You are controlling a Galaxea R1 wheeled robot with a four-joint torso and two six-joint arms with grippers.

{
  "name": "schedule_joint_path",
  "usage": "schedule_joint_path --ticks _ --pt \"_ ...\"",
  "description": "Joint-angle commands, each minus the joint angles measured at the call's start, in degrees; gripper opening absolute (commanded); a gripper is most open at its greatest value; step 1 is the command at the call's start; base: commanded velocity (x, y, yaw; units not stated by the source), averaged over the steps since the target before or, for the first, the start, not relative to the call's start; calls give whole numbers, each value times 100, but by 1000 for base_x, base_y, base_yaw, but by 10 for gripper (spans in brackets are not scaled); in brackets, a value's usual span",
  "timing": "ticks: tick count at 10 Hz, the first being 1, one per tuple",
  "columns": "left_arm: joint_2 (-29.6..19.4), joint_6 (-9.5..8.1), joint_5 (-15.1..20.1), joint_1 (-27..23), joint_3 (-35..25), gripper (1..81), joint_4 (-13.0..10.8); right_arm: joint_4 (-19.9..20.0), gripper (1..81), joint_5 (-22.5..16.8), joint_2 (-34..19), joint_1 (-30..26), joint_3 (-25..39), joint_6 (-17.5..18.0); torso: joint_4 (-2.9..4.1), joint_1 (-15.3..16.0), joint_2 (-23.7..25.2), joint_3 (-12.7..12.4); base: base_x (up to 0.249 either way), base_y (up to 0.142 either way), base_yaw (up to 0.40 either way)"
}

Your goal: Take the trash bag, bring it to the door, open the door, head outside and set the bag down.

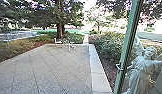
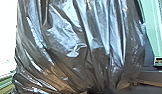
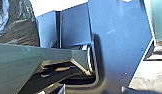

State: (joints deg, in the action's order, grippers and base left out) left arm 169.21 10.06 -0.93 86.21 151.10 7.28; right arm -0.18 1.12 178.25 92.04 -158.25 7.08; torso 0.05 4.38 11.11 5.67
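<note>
The trash bag (image 2: 79,47), dark and shiny, is large in the left wrist view. Its folds draw together at my left gripper (image 2: 99,90), which is shut on it. Part of the same dark plastic bag (image 3: 15,22) also appears in the right wrist view, beside the robot's body. At the right of the head view stands the green frame (image 1: 127,45) of the door, slanting, with a metal handle (image 1: 119,67) on it. How my right gripper stands cannot be made out.
Paving slabs (image 1: 49,67) stretch ahead, edged on the right by a pale kerb (image 1: 98,67). White chairs (image 1: 57,42) stand at the far end near a tree trunk (image 1: 61,30). Bushes (image 1: 108,46) line the right side; a pale statue (image 1: 140,71) is near the door frame.
</note>
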Motion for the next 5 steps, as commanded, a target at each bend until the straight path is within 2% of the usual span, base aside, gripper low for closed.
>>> schedule_joint_path --ticks 1,5 --pt "-53 14 286 -345 -19 10 -42 -78 811 -323 143 -260 111 -84 0 0 0 0 94 0 0" --pt "-53 5 294 -345 -19 10 -33 -78 811 -323 143 -269 111 -84 0 0 0 0 94 0 0"
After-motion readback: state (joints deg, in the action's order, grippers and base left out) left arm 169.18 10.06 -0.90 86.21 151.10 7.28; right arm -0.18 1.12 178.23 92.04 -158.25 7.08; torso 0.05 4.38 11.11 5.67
